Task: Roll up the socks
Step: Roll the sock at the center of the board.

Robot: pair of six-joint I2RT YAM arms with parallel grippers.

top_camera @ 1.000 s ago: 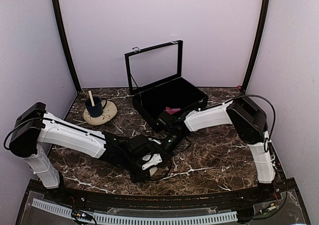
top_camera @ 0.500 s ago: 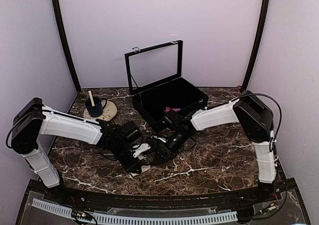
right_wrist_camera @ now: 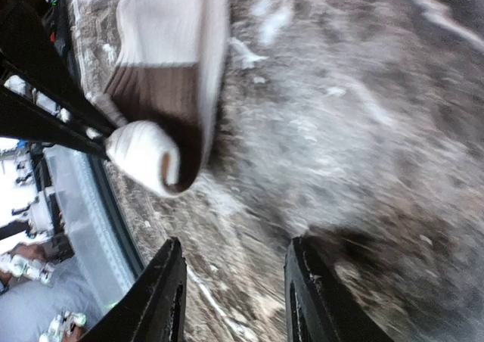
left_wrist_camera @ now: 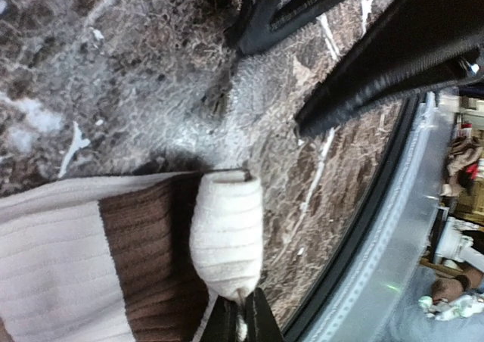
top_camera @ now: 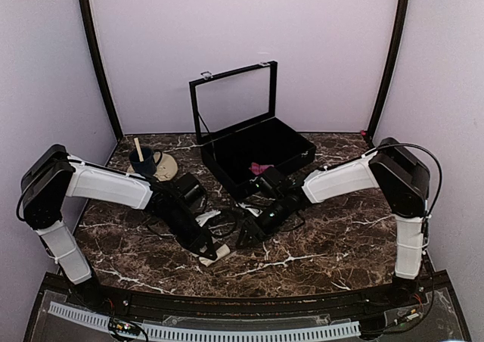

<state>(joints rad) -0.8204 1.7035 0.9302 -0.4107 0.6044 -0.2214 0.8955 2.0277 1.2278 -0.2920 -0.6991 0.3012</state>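
The cream-beige sock [left_wrist_camera: 68, 266] has a brown band and lies flat on the marble, its end rolled into a small bundle [left_wrist_camera: 225, 232]. My left gripper [left_wrist_camera: 242, 315] is shut, pinching the tip of that rolled end. In the top view the sock [top_camera: 218, 253] sits at the left gripper [top_camera: 206, 245]. My right gripper [right_wrist_camera: 236, 251] is open and empty, low over the marble just beside the roll [right_wrist_camera: 144, 157]; it also shows in the top view [top_camera: 243, 234]. The magenta-pink sock [top_camera: 262, 168] lies inside the black case [top_camera: 227, 163].
The black case stands open at the back centre, its lid [top_camera: 233, 100] upright. A beige saucer with a dark blue cup [top_camera: 145, 163] sits at the back left. The table's front edge [top_camera: 227, 300] is close in front of the sock.
The two grippers were close together over the sock; they have drawn apart. The left gripper has shifted left with the sock's end, and the right gripper has pulled back to the right.
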